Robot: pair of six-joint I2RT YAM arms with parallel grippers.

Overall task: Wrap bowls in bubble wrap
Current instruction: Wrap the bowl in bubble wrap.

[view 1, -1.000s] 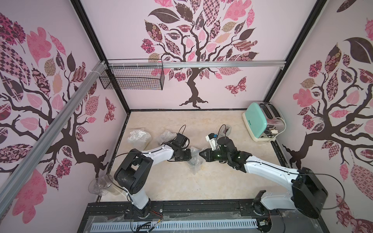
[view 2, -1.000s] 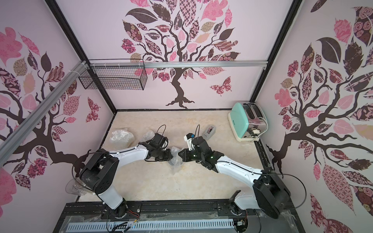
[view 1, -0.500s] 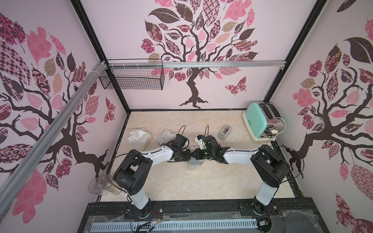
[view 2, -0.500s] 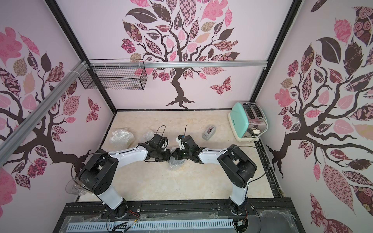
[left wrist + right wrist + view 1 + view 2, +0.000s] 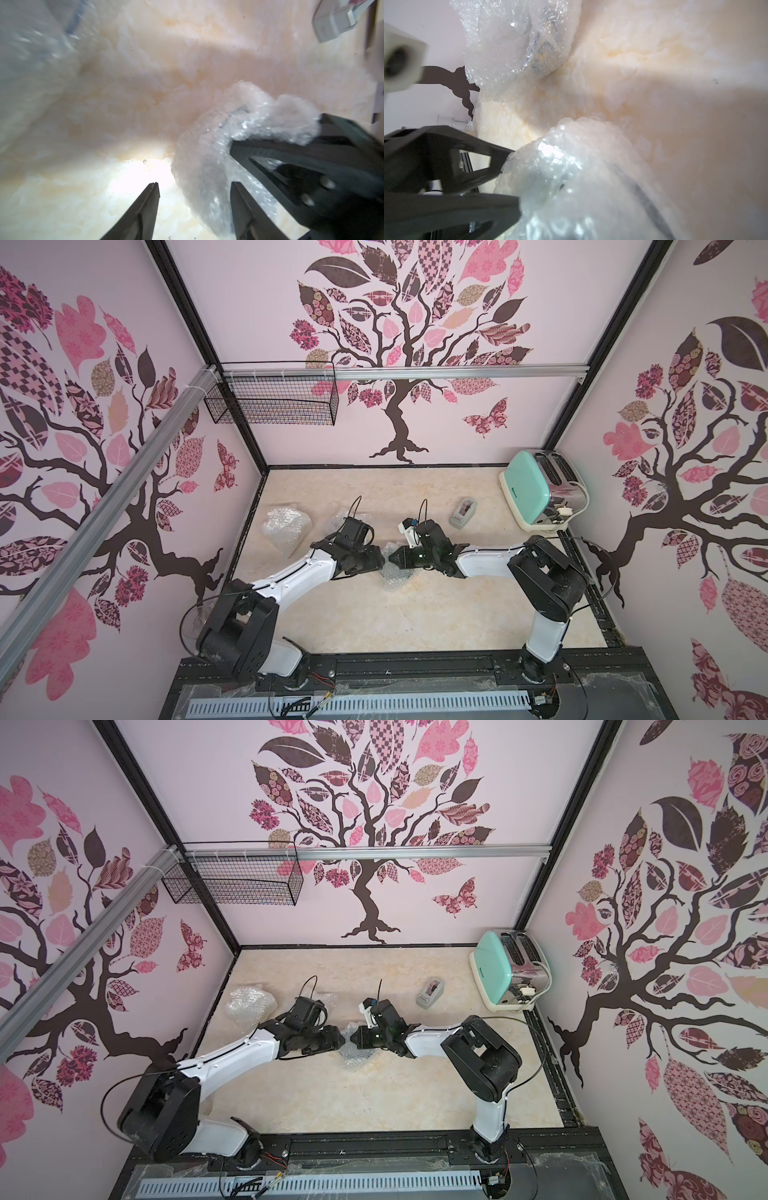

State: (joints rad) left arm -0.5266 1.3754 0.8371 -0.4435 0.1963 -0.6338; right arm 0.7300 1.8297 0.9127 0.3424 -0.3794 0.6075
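Mint-green casing is seen on the toaster (image 5: pixel 534 489) at the upper right of the table (image 5: pixel 415 622). A small dark word is printed on its side, too small to be read. A label is carried by the grey box (image 5: pixel 463 512) near it, equally illegible.

The bubble wrap (image 5: pixel 392 577) being worked is bunched at the centre of the frame, directly beneath the two meeting grippers. In the left wrist view the left gripper (image 5: pixel 194 184) is shown with its fingers spread apart, the wrap lying against one finger, ungripped. The right gripper (image 5: pixel 234 146) is pinched together on a fold of the same wrap.

A bowl (image 5: pixel 538 49) with blue and yellow marks is seen through another bundle in the right wrist view.

Compared with a second ago, the right arm is folded up at the elbow rather than stretched low, and its gripper is brought nearer the left one.
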